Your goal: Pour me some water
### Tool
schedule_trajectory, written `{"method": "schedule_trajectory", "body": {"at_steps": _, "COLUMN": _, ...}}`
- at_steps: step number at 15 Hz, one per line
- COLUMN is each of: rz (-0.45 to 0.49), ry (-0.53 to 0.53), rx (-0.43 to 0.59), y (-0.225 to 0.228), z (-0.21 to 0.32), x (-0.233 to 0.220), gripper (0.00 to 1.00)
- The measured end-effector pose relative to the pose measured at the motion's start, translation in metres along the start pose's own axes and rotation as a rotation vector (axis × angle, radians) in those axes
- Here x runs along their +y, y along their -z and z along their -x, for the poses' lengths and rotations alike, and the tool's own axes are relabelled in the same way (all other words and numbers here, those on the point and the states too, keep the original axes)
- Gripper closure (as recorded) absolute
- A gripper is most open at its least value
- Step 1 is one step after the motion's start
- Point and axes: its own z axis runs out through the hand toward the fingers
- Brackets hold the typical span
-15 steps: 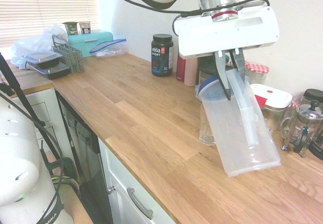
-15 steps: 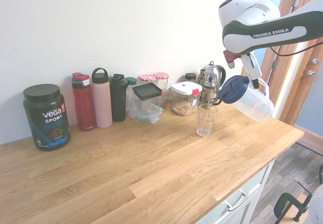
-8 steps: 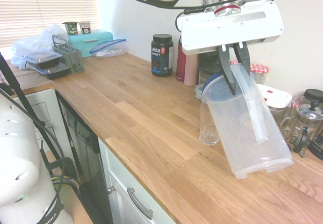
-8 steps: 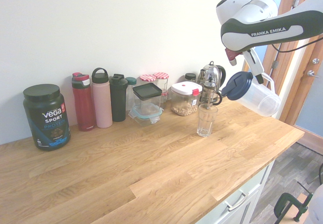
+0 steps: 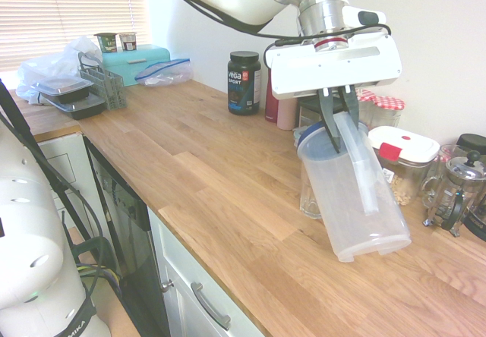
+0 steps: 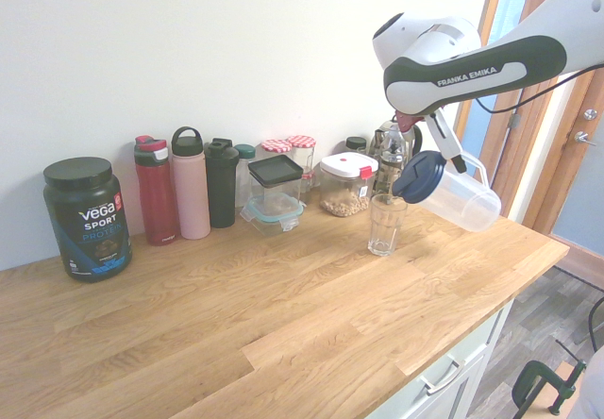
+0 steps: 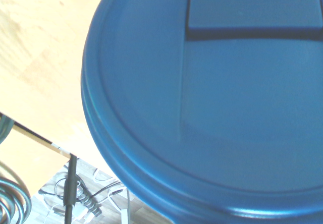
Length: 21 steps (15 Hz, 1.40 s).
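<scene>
A white robot arm's gripper (image 5: 337, 117), clamped tight on the handle of a clear plastic pitcher (image 5: 357, 200) with a blue lid (image 7: 212, 93), tilts it over a drinking glass (image 6: 386, 224) on a wooden countertop (image 6: 236, 325).

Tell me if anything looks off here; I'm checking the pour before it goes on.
Nothing is spilled or broken. One oddity: the gripper holds the clear pitcher tipped steeply, its blue lid over the empty glass, yet the pitcher looks empty and no stream shows. The countertop looks dry.
</scene>
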Motion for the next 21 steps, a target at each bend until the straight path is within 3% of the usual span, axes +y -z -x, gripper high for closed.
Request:
{"method": "schedule_trajectory", "body": {"at_steps": 4, "rz": -0.004, "ry": -0.015, "rx": 0.010, "y": 0.004, "z": 0.005, "x": 0.008, "gripper": 1.00}}
{"method": "schedule_trajectory", "body": {"at_steps": 6, "rz": -0.048, "ry": -0.035, "rx": 0.041, "y": 0.010, "z": 0.024, "x": 0.030, "gripper": 1.00}}
{"method": "schedule_trajectory", "body": {"at_steps": 9, "rz": -0.208, "ry": -0.087, "rx": 0.124, "y": 0.016, "z": 0.075, "x": 0.075, "gripper": 1.00}}
{"method": "schedule_trajectory", "body": {"at_steps": 12, "rz": -0.389, "ry": -0.092, "rx": 0.189, "y": -0.013, "z": 0.121, "x": 0.106, "gripper": 1.00}}
{"method": "schedule_trajectory", "body": {"at_steps": 16, "rz": -0.625, "ry": -0.062, "rx": 0.279, "y": -0.067, "z": 0.129, "x": 0.105, "gripper": 1.00}}
{"method": "schedule_trajectory", "body": {"at_steps": 21, "rz": -0.840, "ry": 0.050, "rx": 0.399, "y": -0.098, "z": 0.140, "x": 0.106, "gripper": 1.00}}
